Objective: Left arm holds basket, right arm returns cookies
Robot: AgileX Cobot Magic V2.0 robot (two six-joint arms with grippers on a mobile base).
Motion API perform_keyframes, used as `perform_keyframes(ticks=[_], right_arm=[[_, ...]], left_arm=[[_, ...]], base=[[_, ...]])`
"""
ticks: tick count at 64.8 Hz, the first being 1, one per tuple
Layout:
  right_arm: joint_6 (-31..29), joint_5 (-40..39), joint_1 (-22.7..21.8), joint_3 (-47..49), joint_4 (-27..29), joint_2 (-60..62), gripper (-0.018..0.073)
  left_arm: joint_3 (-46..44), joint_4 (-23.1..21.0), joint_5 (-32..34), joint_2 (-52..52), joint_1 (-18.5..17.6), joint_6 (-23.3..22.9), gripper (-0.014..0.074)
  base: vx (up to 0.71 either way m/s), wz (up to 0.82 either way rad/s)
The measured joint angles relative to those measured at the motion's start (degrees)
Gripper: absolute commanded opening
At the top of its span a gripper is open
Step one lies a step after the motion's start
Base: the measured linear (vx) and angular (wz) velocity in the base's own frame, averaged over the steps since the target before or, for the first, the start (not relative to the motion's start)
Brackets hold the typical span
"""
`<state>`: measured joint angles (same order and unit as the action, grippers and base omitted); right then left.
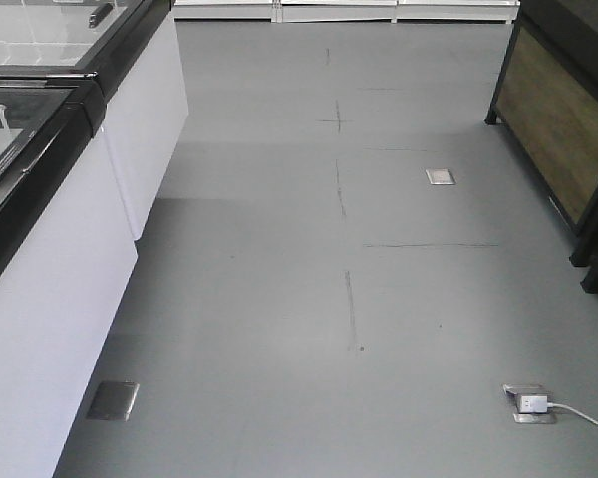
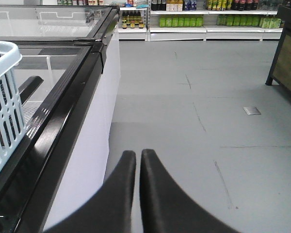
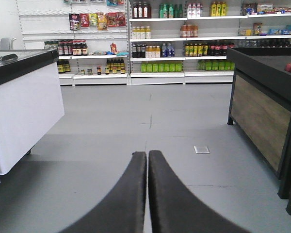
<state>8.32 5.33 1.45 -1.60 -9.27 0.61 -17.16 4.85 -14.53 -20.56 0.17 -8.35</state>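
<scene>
black left gripper (image 2: 137,156) and black right gripper (image 3: 147,155) are shown clenched; a light blue slotted plastic basket (image 2: 4,102) is seen at the left gripper's nine o'clock, beside a black-rimmed white freezer (image 2: 68,97).

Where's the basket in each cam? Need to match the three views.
Front view: not in it.
Left wrist view: basket at the left edge, cut off by the frame, over the glass top of the freezer.
Right wrist view: not in it.
Shared landmark: the white, black-rimmed freezer, on the left in all three.
</scene>
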Motion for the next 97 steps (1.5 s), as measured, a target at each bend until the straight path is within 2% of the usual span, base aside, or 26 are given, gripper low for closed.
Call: perform_keyframes(ticks=[27, 45, 50, 57, 60, 65, 74, 87, 97], right_arm=[[0.0, 0.0, 0.0, 0.0, 0.0, 0.0, -0.0008], [0.0, 0.0, 0.0, 0.0, 0.0, 0.0, -0.0008], [0.0, 0.0, 0.0, 0.0, 0.0, 0.0, -0.0008], [0.0, 0.0, 0.0, 0.0, 0.0, 0.0, -0.0008], [0.0, 0.0, 0.0, 0.0, 0.0, 0.0, -0.0008], [0.0, 0.0, 0.0, 0.0, 0.0, 0.0, -0.0008], [0.0, 0.0, 0.0, 0.0, 0.0, 0.0, -0.0008], [0.0, 0.0, 0.0, 0.0, 0.0, 0.0, -0.0008], [0.0, 0.0, 0.0, 0.0, 0.0, 0.0, -0.0008]], left_arm=[[0.0, 0.0, -0.13, 0.0, 0.0, 0.0, 0.0412], [0.0, 0.0, 1.91, 0.0, 0.0, -0.71, 0.0433], [0.0, -0.46, 1.98, 0.0, 0.0, -3.8, 0.0433], [-0.71, -1.35, 1.33, 0.0, 0.0, -10.86, 0.0433], [-1.96, -1.51, 0.22, -0.3, 0.0, -13.49, 0.0433], [-5.35, -1.56, -2.84, -1.83, 0.0, -15.37, 0.0433], [-12.95, -1.56, -11.4, -8.07, 0.0, -16.2, 0.0433], [-23.83, -1.58, -23.22, -22.58, 0.0, -17.54, 0.0433], [-31.15, -5.43, -30.06, -31.6, 0.0, -17.75, 0.0433]], base=[[0.0, 0.0], [0.0, 0.0], [0.0, 0.0], [0.0, 0.0], [0.0, 0.0], [0.0, 0.0], [0.0, 0.0], [0.0, 0.0], [0.0, 0.0]])
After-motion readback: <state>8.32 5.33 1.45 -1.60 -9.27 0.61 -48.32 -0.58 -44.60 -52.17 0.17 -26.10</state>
